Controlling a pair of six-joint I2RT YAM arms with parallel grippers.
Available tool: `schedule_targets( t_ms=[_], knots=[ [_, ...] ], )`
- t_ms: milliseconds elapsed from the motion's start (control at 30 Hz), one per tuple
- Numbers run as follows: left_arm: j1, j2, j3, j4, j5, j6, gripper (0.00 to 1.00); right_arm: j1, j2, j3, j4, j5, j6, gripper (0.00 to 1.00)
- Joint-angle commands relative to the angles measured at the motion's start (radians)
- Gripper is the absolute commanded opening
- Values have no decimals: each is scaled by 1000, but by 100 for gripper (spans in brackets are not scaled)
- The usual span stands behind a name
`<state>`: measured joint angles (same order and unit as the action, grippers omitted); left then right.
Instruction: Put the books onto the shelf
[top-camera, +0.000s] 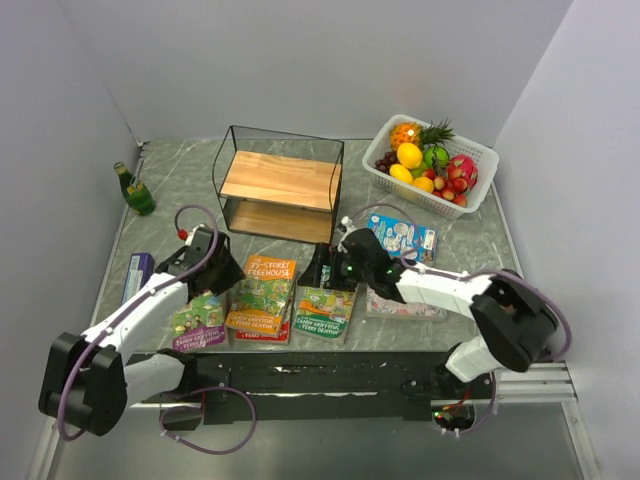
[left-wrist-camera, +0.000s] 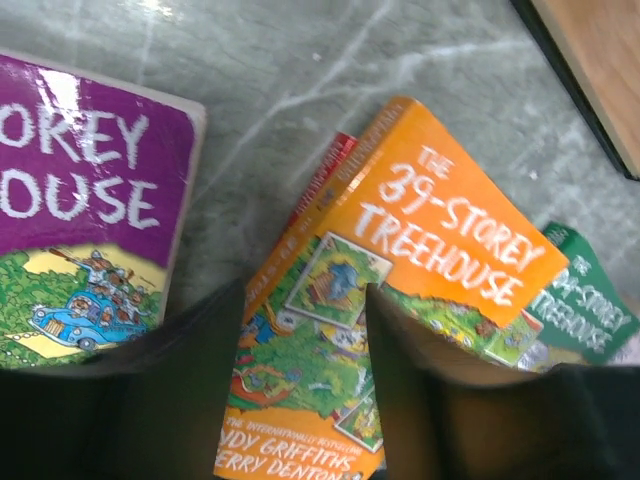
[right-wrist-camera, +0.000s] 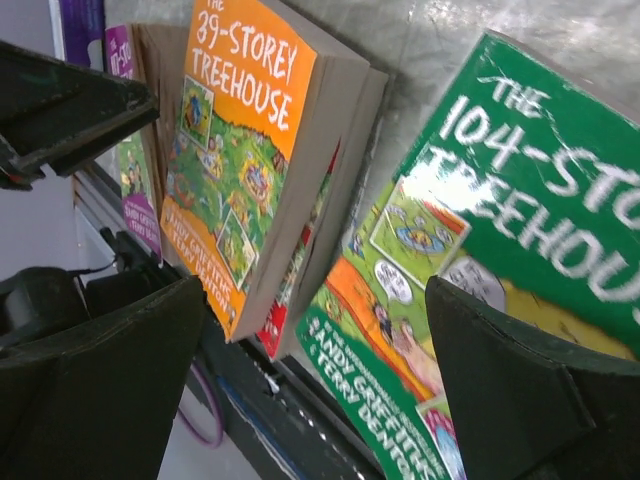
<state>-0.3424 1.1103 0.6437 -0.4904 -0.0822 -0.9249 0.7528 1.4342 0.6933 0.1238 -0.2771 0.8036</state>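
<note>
Our left gripper hangs parted, empty, over the orange 39-Storey Treehouse book. At its three o'clock, our right gripper gapes wide above the green 104-Storey Treehouse book, grasping nothing.

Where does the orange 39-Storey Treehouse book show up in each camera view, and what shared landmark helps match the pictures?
Top external: orange book lies lower centre-left, between a purple cover and a green one.
Left wrist: orange book fills the centre, slanting down to the left.
Right wrist: orange book sits upper left of centre.
Shared landmark: green 104-Storey book, lying to its right in every view.
</note>
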Motion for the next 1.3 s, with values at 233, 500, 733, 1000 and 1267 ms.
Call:
schedule_targets(
  t_ms=[233, 500, 733, 1000, 1267],
  knots=[
    [-6, 120, -32, 39, -11, -15, 1, 48, 238, 253, 68, -71, 14, 94],
    [-14, 115, -42, 46, -5, -14, 1, 59, 354, 345, 27, -79, 23, 93],
    [-15, 112, -49, 47, -5, -20, 1, 65, 338, 357, -61, -56, 20, 90],
    [-17, 91, -70, 52, 1, -32, 1, 66, 354, 330, -87, -16, 29, 89],
    [-26, 80, -76, 59, 16, -31, 1, 65, 462, 437, -3, -92, 32, 89]
  ],
)
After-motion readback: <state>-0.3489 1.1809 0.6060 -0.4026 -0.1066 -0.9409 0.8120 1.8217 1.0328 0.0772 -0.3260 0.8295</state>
